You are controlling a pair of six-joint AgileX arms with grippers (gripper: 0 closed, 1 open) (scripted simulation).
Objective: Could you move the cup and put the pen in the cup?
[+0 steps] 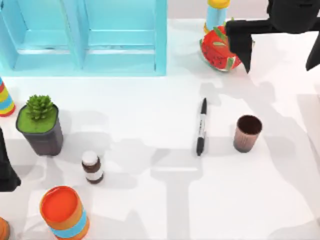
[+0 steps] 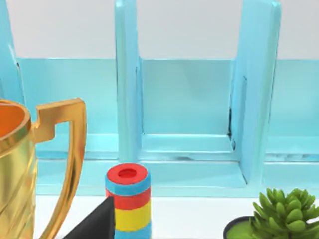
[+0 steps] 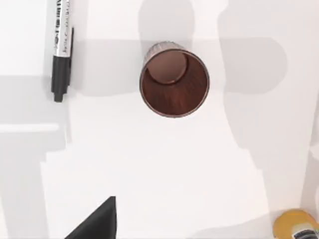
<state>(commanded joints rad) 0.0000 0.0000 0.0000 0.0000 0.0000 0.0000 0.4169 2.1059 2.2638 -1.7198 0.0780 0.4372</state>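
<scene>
The cup (image 1: 247,133), small and dark reddish-brown, stands upright on the white table right of centre. In the right wrist view the cup (image 3: 174,79) shows its dark inside from above. The pen (image 1: 201,126), black with a pale label band, lies flat just left of the cup, pointing toward the back of the table. One end of the pen (image 3: 62,47) also appears in the right wrist view. My right gripper (image 1: 242,47) hangs at the back right, well behind the cup and touching nothing. My left gripper (image 1: 6,170) is parked at the left edge.
A blue rack (image 1: 85,35) spans the back left. A potted succulent (image 1: 40,125), a brown bottle with a white cap (image 1: 92,167) and an orange cylinder with a blue band (image 1: 64,212) stand at the left. A watermelon-patterned object (image 1: 217,48) sits beside my right gripper.
</scene>
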